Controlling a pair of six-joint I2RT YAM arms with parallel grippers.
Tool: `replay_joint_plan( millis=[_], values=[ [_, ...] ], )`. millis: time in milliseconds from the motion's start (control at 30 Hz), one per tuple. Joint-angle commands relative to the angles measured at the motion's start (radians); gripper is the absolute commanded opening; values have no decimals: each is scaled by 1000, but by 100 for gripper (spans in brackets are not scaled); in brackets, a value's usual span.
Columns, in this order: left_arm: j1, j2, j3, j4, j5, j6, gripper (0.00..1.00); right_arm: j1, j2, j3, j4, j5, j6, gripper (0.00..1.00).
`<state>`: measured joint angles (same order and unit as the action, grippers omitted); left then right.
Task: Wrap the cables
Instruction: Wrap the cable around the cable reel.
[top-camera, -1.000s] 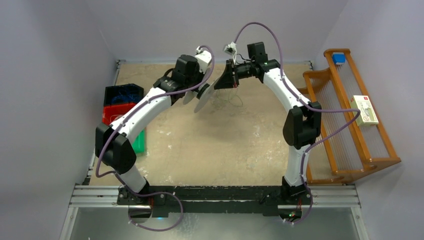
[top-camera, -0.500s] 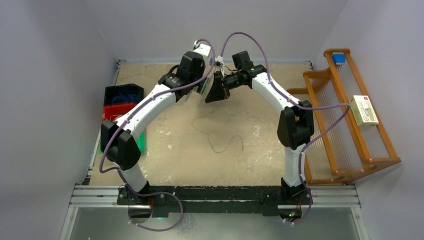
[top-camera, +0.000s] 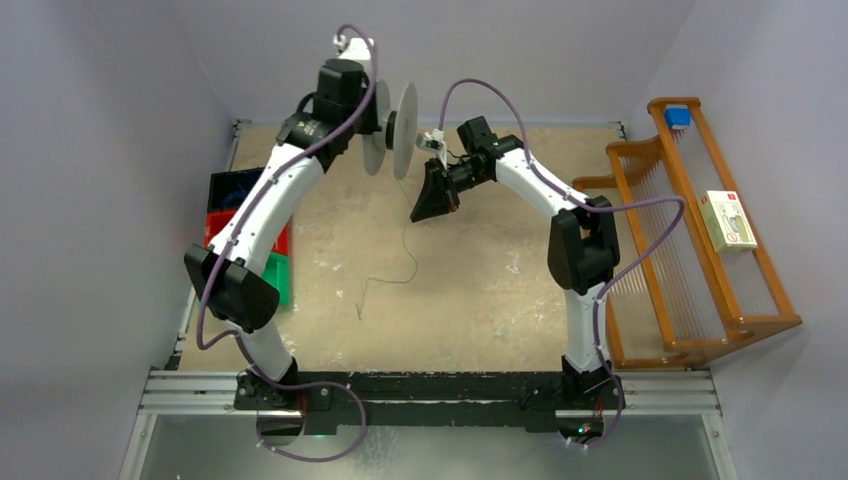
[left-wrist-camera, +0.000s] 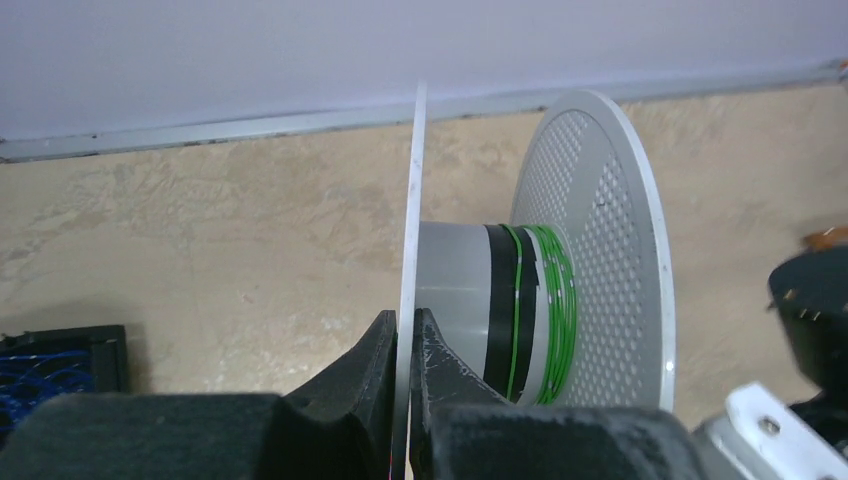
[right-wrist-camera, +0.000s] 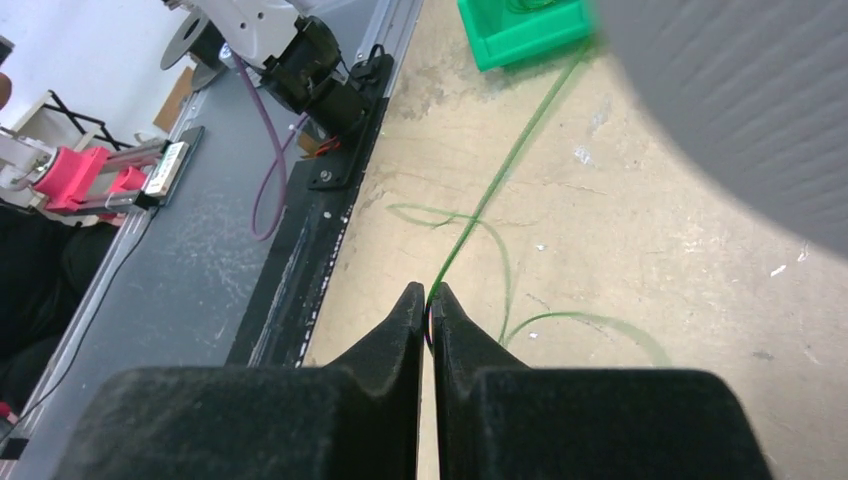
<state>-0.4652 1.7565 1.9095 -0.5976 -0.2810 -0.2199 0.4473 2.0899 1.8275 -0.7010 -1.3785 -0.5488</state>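
1. The left tool is pressed together on the near flange of the spool and holds it on edge. Over the last second the left arm has lifted the spool a little higher and slightly closer to the far wall.
2. The right tool is closed, pinching the cable at its tips. It sits below the spool, toward the middle of the counter.
3. Green turns of cable already lie around the spool's hub, beside a black band.
4. Half a second ago the loose cable lay on the counter in a wide loop. Now only one thin strand with a few curls trails toward the near left.
5. The slack is apparently being taken up, so the winding looks well along, with a short tail left to feed on.
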Motion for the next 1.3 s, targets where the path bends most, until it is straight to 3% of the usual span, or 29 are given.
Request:
replay_joint_plan(
  millis=[0,300,500,767,1100,1267],
  values=[
    [125,-66,87,130,163,-130,0,7,18,-8,-159,-52,-121,7],
    [180,-119,11,183,375,-190,0,-3,75,33,-234,-76,-188,6],
    [265,-126,-6,254,614,-284,0,-56,130,41,-236,-77,-178,4],
    [277,-153,-67,292,793,-240,0,-176,149,48,-217,-104,-131,0],
    [275,-213,-202,275,909,-94,0,-200,69,-62,72,35,161,0],
    [275,-222,-230,294,916,-99,0,-200,65,-66,73,54,165,0]
  ],
)
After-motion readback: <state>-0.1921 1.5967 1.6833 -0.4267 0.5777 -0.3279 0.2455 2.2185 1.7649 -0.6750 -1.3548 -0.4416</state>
